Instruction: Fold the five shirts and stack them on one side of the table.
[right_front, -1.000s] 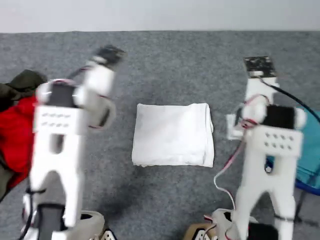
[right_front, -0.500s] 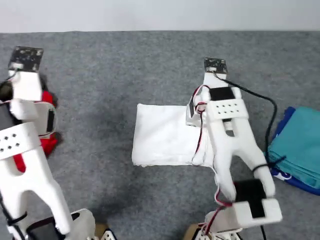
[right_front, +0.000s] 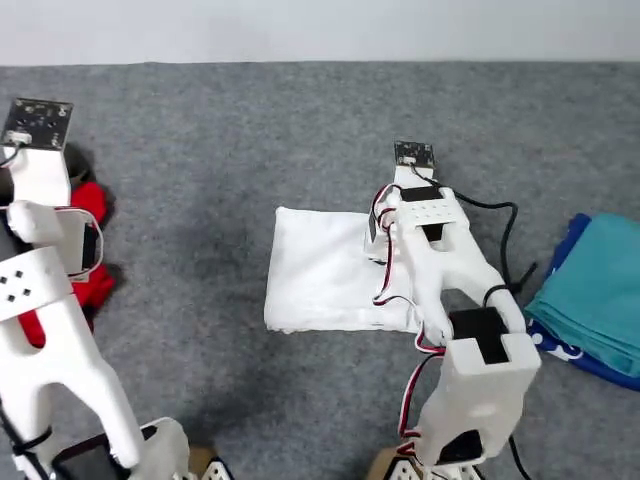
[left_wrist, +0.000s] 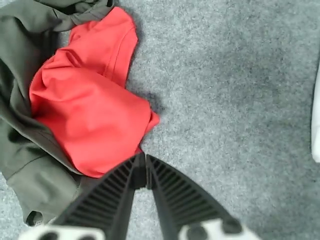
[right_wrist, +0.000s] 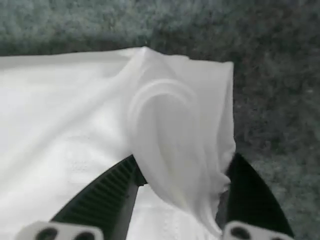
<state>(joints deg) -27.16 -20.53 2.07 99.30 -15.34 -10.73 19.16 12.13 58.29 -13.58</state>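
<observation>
White shirt (right_front: 320, 270), folded, lies at the middle of the table (right_front: 200, 120), its long side running left to right. The right gripper (right_wrist: 182, 162) is closing on a bunched ridge at its right edge, the side nearest the teal stack (right_front: 598, 290). The left gripper (left_wrist: 145, 167), clenched on nothing, hangs over the red shirt (left_wrist: 90, 110).

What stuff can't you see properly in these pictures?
- High view: the left arm covers most of the red shirt.
- High view: the right arm hides the right edge of the white shirt.
- High view: the picture's edge cuts off the teal shirt and the blue shirt under it.
- Left wrist view: the olive shirt runs off the edge, and the red shirt lies over part of it.
</observation>
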